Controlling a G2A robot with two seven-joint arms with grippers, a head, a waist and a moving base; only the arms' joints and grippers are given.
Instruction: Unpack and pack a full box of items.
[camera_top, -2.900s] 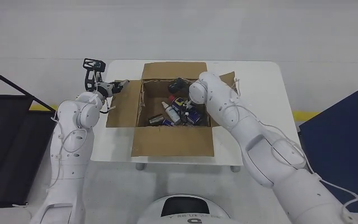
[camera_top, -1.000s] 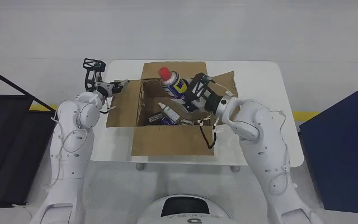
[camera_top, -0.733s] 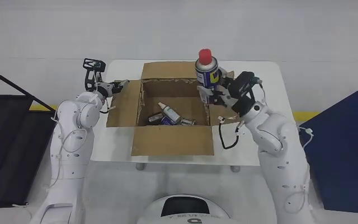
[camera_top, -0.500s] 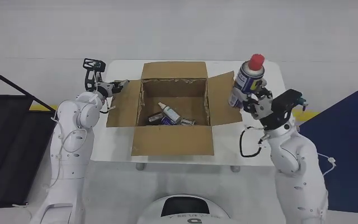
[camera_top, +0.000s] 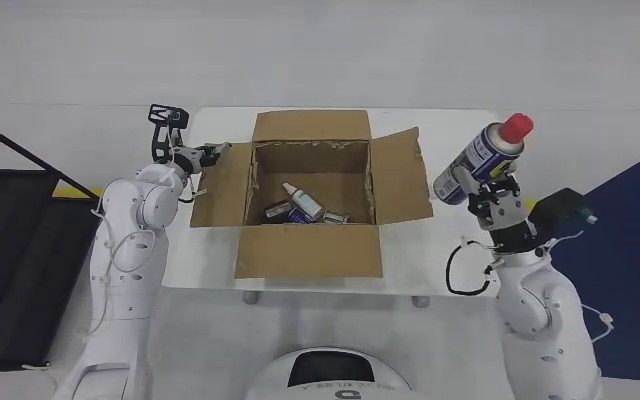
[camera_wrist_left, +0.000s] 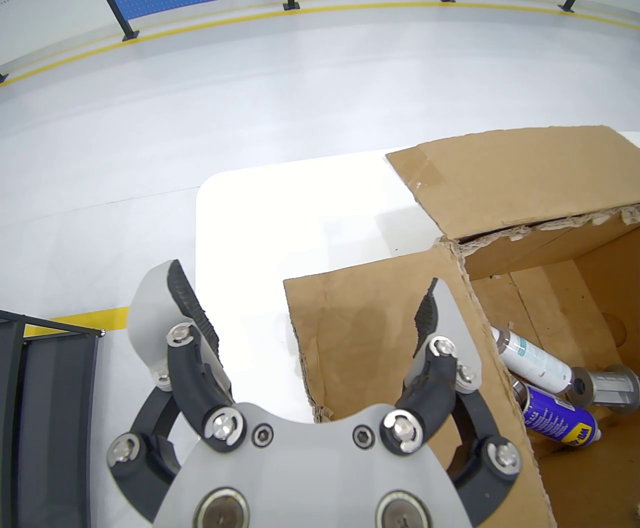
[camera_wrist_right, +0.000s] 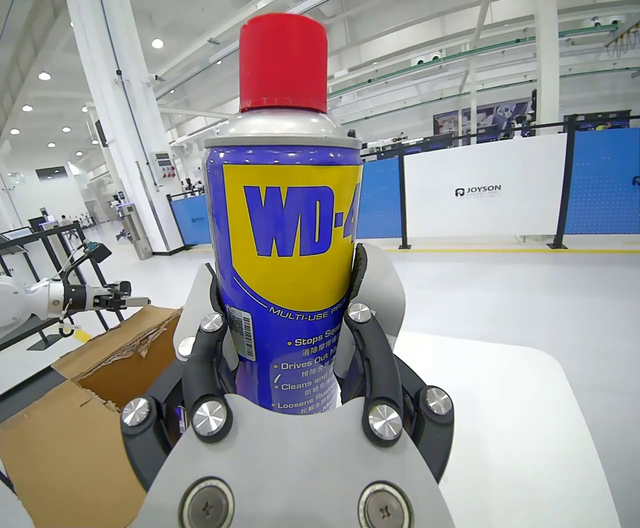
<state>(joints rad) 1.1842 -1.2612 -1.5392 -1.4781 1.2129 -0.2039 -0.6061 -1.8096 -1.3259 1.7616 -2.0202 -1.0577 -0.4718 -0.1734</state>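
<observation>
White surface (camera_top: 420, 262): open cardboard box (camera_top: 310, 253) at centre; right end effector (camera_wrist_right: 285, 280) at 3 o'clock pinching red-capped spray can (camera_wrist_right: 282, 200); left end effector (camera_wrist_left: 302, 282), spread, at 9 o'clock.

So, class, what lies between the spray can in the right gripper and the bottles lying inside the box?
In the top view, the box's open right flap lies between the spray can and the bottles.

We hold our left arm (camera_top: 135, 220) bent, the left gripper (camera_top: 205, 152) near the table's (camera_top: 205, 255) far left corner, fingers spread wide with nothing between them. Our right gripper (camera_top: 487, 190) is raised by the right edge, fingers clamped on a can (camera_top: 478, 158), cap upward.
</observation>
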